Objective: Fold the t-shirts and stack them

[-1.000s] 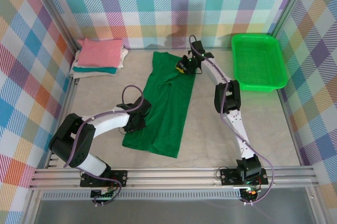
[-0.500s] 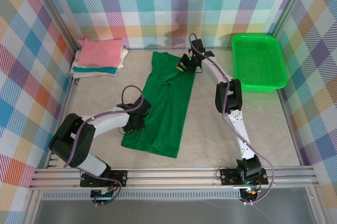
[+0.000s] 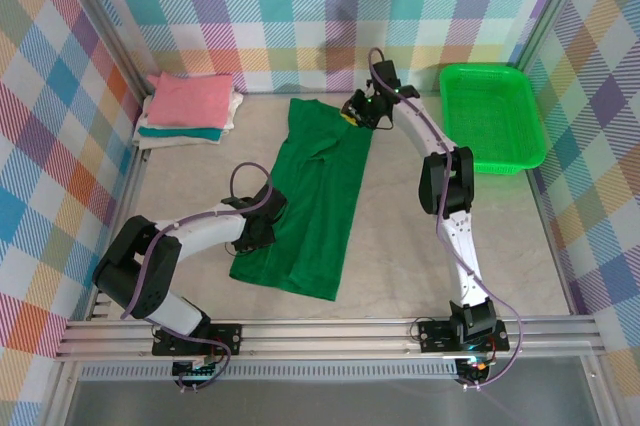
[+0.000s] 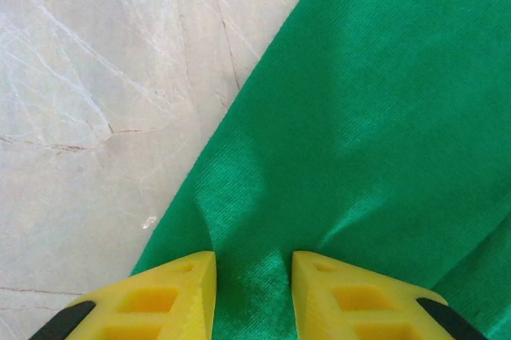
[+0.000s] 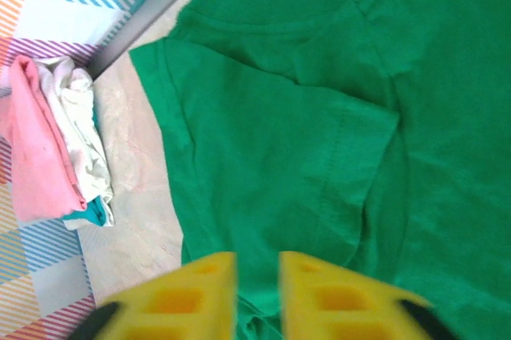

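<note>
The dark green t-shirt (image 3: 320, 196) is spread on the table (image 3: 400, 226), its edge between the left gripper's still parted fingers, while the right gripper (image 5: 257, 264) is held slightly parted, empty, above its far end.

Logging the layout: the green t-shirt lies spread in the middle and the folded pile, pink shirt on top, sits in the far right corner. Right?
No. The folded pile, pink shirt on top, sits in the far left corner, as the top view shows; the basket is at far right. The green t-shirt does lie spread in the middle.
</note>
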{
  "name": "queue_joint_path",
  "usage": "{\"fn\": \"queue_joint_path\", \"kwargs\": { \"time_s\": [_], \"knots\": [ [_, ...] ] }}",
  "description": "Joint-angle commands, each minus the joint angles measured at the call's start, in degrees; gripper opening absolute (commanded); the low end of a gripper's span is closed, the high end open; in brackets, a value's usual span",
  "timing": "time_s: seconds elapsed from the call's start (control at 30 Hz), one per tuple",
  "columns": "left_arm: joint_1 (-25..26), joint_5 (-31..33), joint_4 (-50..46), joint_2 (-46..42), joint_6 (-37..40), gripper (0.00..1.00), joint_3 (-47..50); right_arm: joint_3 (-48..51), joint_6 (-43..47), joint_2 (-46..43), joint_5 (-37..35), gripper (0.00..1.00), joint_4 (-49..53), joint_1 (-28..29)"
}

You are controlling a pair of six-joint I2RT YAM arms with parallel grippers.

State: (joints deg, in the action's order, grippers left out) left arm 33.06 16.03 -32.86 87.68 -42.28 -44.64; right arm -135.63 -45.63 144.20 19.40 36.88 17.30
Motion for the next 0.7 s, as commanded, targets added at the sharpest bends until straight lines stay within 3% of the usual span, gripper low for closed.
{"fn": "queue_joint_path", "kwargs": {
  "time_s": [0.0, 0.13, 0.23, 0.33, 0.57, 0.67],
  "knots": [
    [-0.7, 0.7, -3.1, 0.0, -0.4, 0.31, 1.7, 1.6, 1.2, 0.6, 2.1, 0.31, 1.9, -0.3],
    [-0.6, -1.3, -1.4, 0.1, 0.4, 0.27, 2.0, 9.8, 4.3, -4.7, 3.3, 0.31, -0.8, 0.6],
    [-0.1, -2.8, 0.1, -0.6, 1.5, 0.27, 2.2, 20.0, 6.0, -11.4, -0.7, 0.31, -2.2, 1.9],
    [1.8, -4.2, 1.7, -3.3, 3.1, 0.27, 2.3, 26.9, 6.6, -14.0, -4.1, 0.22, -3.8, 2.5],
    [3.3, -6.8, 0.8, -14.8, 1.7, 0.28, 3.3, 21.4, 6.3, -4.9, -7.5, 0.17, -0.4, 2.6],
    [3.1, -5.0, -1.9, -20.8, 1.7, 0.3, 2.7, 16.2, 4.6, -0.1, -9.6, 0.16, 1.3, 1.1]
  ]
}}
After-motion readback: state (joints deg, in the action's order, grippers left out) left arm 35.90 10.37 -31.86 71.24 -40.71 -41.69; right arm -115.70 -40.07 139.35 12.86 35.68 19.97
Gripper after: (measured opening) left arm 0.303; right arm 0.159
